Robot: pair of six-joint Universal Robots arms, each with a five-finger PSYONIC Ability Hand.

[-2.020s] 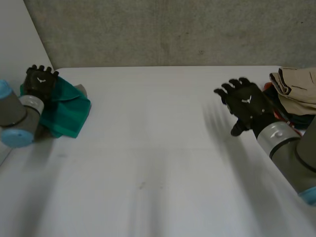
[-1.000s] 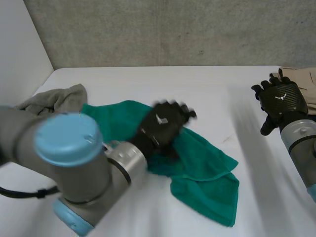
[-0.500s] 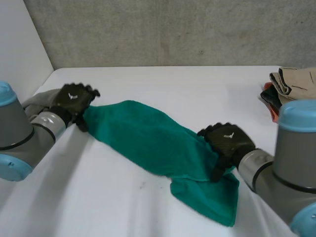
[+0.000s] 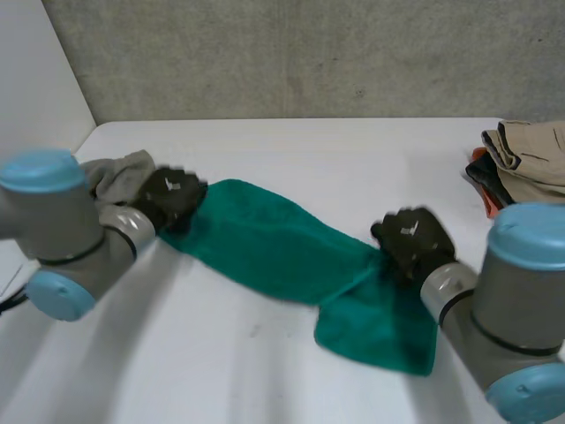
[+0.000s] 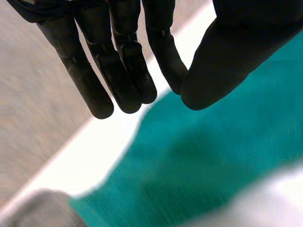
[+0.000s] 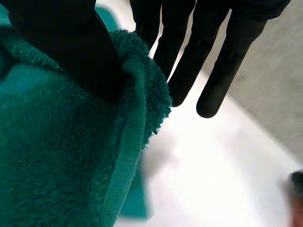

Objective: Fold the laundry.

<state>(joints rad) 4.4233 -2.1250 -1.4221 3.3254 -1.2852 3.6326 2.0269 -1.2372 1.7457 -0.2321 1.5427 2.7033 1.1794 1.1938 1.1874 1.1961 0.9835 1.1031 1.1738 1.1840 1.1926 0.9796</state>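
Observation:
A green towel lies stretched across the white table, with a wider flap at its near right end. My left hand sits at the towel's left end. In the left wrist view its fingers are straight and the thumb tip meets a fingertip, with no cloth seen between them; the towel lies beyond. My right hand is on the towel's right part. In its wrist view the thumb presses the towel's hemmed edge against straight fingers.
A grey cloth lies bunched behind my left hand, near the table's left edge and the wall. A stack of folded clothes, beige on top, stands at the right edge. Bare table lies in front of the towel.
My left hand has slid right along the towel's left end and drawn its thumb in. My right hand has closed its thumb on the towel's edge, and the near flap has shifted right.

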